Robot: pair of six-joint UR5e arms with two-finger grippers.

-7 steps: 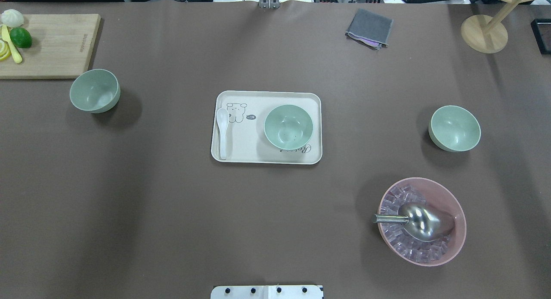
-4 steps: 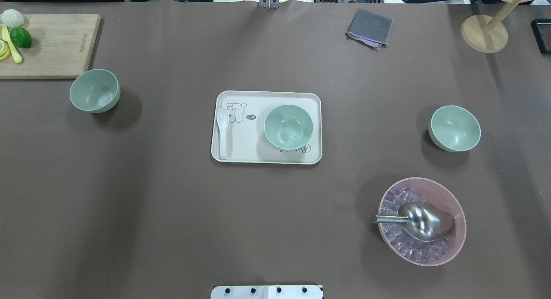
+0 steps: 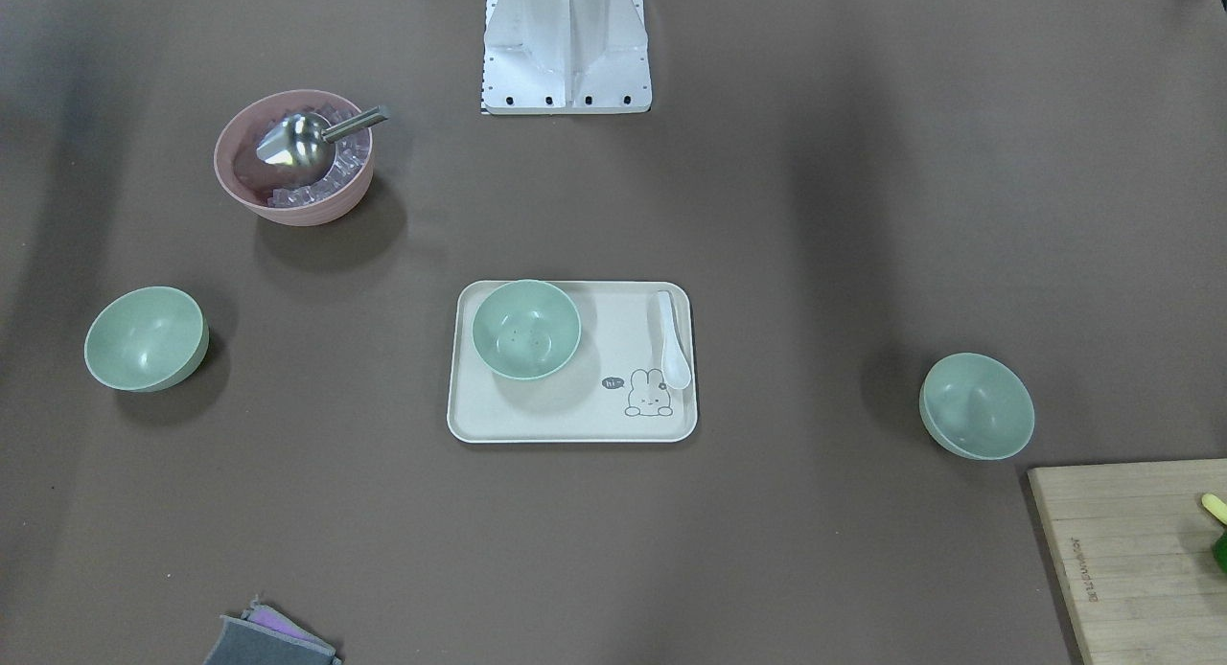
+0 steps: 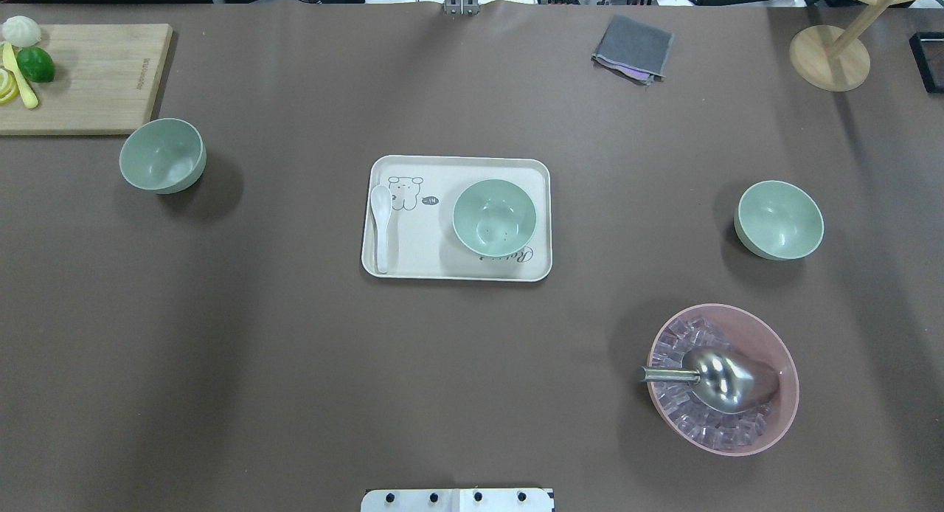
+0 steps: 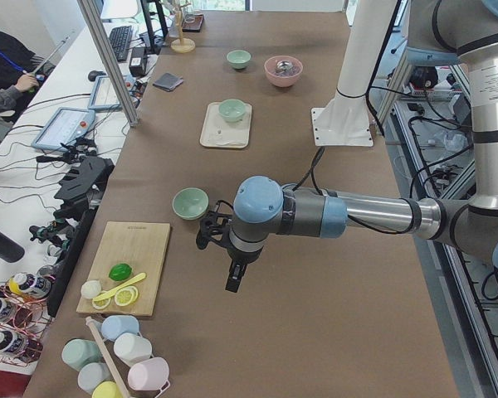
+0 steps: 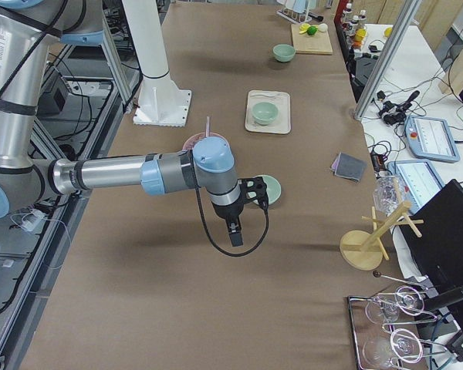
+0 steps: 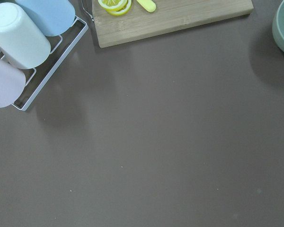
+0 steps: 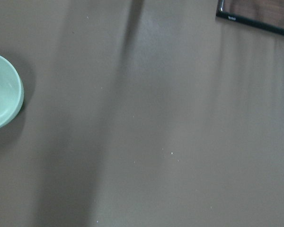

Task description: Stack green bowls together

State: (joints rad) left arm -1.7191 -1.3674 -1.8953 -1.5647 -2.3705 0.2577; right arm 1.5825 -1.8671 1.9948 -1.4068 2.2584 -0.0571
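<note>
Tabletop matte brown, green bowls well apart; left tool, right tool: empty, open or closed indiscernible.

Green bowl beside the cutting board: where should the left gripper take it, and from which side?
Pinch the rim of the green bowl from above, one finger inside the wall, one outside: it sits upright, mouth up, empty. Use the rim section away from the cutting board, which lies close beside it.
</note>
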